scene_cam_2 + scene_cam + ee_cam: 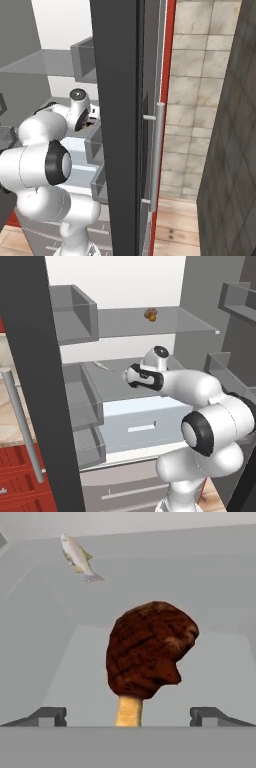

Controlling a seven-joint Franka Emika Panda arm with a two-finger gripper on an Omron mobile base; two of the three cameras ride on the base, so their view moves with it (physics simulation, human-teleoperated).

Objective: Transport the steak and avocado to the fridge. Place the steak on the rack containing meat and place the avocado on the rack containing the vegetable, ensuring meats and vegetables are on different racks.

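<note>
Hand view showed the steak (149, 649) lying on the rack containing meat (215, 637), tan stub toward six o'clock, between the spread fingertips (47, 716) of the hand (128, 717), untouched; a small silver fish (77, 557) lay at eleven o'clock. No writing was legible. Left base view showed the fridge (120, 286), white inside
</note>
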